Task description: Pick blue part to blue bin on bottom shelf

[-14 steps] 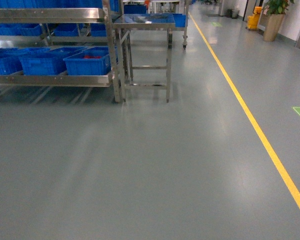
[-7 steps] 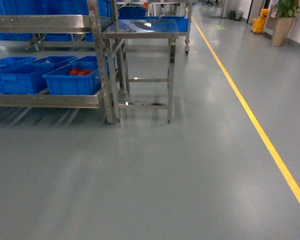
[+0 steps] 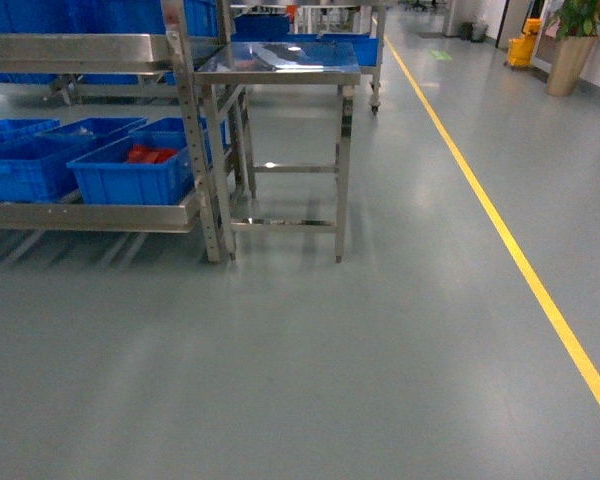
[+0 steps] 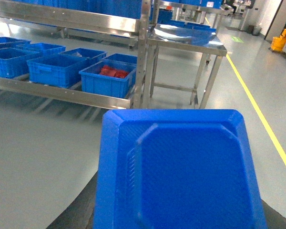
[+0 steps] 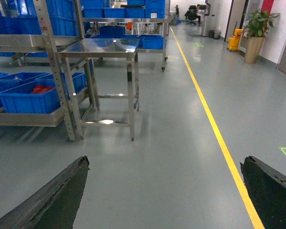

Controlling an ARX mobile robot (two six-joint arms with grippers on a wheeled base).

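A flat blue plastic part with clipped corners and a raised inner panel [image 4: 181, 171] fills the lower centre of the left wrist view, held between the left gripper's dark fingers [image 4: 74, 214], which show only at the bottom edges — closed on it, as far as can be seen. In the upper left of that frame the brushed stainless-steel bottom shelf [image 4: 62, 94] carries a row of blue plastic bins [image 4: 55, 69]; the rightmost bin [image 4: 108, 78] holds red pieces [image 4: 114, 72]. The right gripper [image 5: 164, 191] stands wide apart and empty, its black fingers [image 5: 52, 195] at the lower corners of the right wrist view. A steel table [image 3: 280, 60] stands just beside the rack in the upper middle of the head view, and a yellow floor line [image 3: 500, 230] runs down the right side of the grey floor [image 3: 310, 360].
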